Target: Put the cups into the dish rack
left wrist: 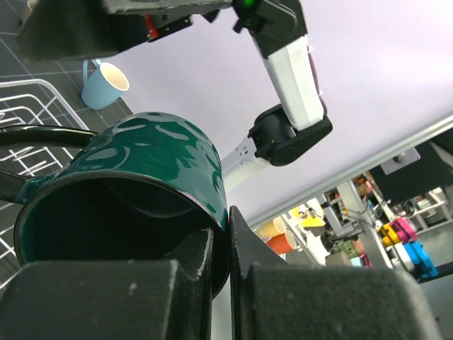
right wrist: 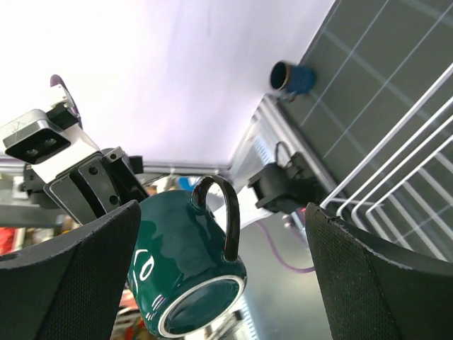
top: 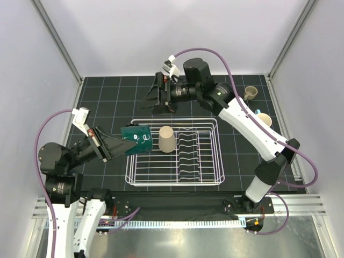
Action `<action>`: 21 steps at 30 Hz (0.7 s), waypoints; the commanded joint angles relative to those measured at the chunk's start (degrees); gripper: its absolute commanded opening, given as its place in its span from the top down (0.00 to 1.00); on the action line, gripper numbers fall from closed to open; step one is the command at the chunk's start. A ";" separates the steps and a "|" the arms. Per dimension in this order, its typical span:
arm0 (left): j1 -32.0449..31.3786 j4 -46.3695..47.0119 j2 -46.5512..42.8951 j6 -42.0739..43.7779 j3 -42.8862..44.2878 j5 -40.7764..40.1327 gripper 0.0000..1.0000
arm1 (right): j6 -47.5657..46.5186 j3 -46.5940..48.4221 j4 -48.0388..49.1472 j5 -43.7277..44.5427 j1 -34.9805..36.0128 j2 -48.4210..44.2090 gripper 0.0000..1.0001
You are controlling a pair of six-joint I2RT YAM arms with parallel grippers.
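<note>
My left gripper (top: 124, 144) is shut on the rim of a dark teal-green mug (top: 136, 139), one finger inside and one outside. It holds the mug tilted in the air over the left end of the white wire dish rack (top: 173, 184). In the left wrist view the mug (left wrist: 141, 177) fills the foreground. A beige handleless cup (top: 167, 138) stands in the rack. My right gripper (top: 157, 102) hangs open behind the rack with nothing between its fingers. Its camera sees the teal mug (right wrist: 185, 273) close by, framed by its wide-apart fingers (right wrist: 88, 276).
A small tan mug (top: 250, 93) sits at the back right of the dark mat. A light blue mug (top: 263, 119), partly hidden by the right arm, also appears in the left wrist view (left wrist: 102, 81). Another blue mug (right wrist: 291, 76) stands on the mat far off.
</note>
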 commanded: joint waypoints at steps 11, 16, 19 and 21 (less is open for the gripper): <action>-1.24 7.99 0.88 4.34 3.94 2.39 1.00 | 14.35 -6.44 18.98 -11.58 4.17 -0.71 0.09; -1.67 9.31 1.50 6.09 4.29 1.77 1.00 | 17.95 -7.14 22.68 -14.22 4.26 0.25 0.12; -1.85 9.40 1.85 8.03 4.82 0.90 1.00 | 18.84 -6.97 23.74 -15.89 4.70 1.04 0.14; -2.11 9.48 1.59 8.99 4.30 0.89 1.00 | 19.54 -7.06 24.87 -16.69 4.70 1.57 0.15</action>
